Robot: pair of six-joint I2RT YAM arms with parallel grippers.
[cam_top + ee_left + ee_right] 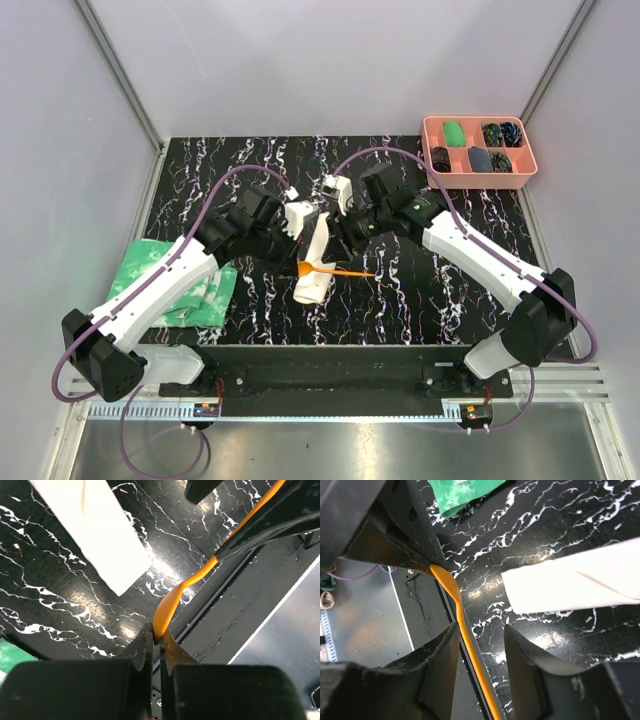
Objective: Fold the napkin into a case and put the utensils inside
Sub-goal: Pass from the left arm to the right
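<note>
The napkin (313, 262) lies on the black marbled table as a narrow, folded cream-white case. It also shows as the napkin (95, 530) in the left wrist view and the napkin (570, 582) in the right wrist view. Just beside its near end is an orange spoon (340, 271). My left gripper (156, 639) is shut on the wide end of the spoon (172, 602). The slim handle of the spoon (470, 645) runs between the fingers of my right gripper (480, 626). That gripper is open, and the handle sits nearer its left finger.
A pink compartment tray (432, 140) with dark and green items stands at the back right. A green-and-white mottled cloth (150, 270) lies at the left under my left arm. The table's near edge and metal rail (235, 595) are well below both grippers and nearer to me.
</note>
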